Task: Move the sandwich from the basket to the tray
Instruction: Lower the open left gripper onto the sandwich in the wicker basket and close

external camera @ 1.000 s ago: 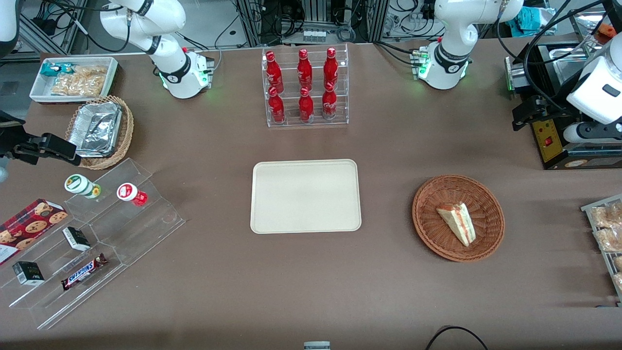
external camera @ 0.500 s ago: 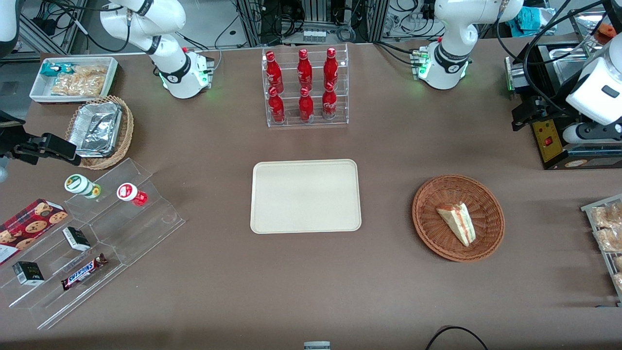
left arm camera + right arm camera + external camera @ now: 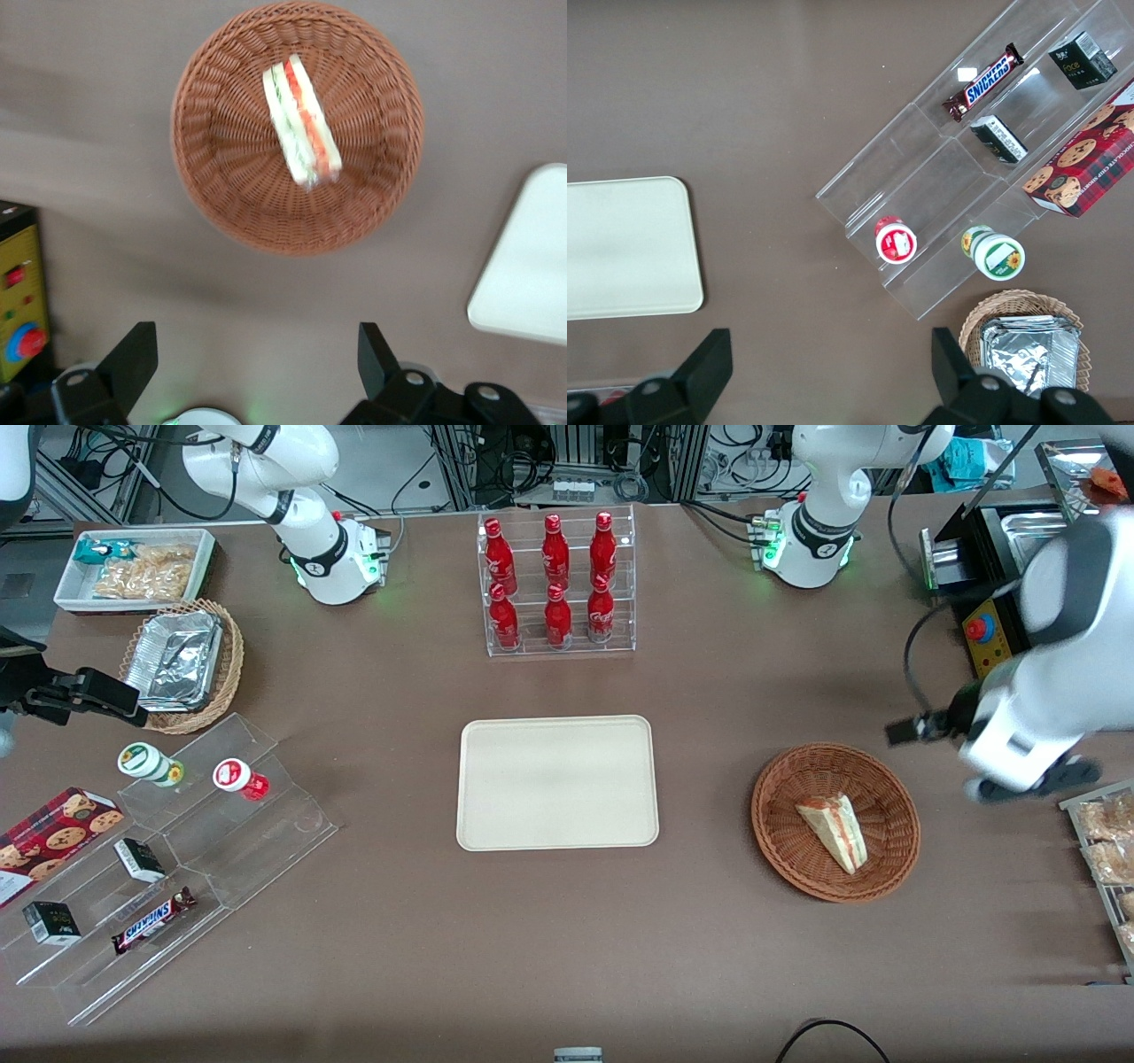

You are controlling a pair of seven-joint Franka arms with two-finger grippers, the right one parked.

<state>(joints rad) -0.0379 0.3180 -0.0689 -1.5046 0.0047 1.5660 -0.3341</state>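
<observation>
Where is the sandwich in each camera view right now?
Front view: sandwich lies in the basket, toward the working arm's end from the tray.
Left wrist view: sandwich in the basket, away from the open hand.
Right wrist view: not in it.
Shared landmark: the tray.

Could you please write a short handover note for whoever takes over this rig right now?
Gripper: open, empty, up in the air above the table beside the basket, toward the working arm's end; nothing touched.
Sandwich: lying in the basket, not gripped.
Tray: mid-table, nothing on it, toward the parked arm's end from the basket.
Done: only the approach has begun.
Left: bring the gripper over the sandwich, descend, grasp it, lift it clear of the basket rim, carry it to the tray, set it down and release.
</observation>
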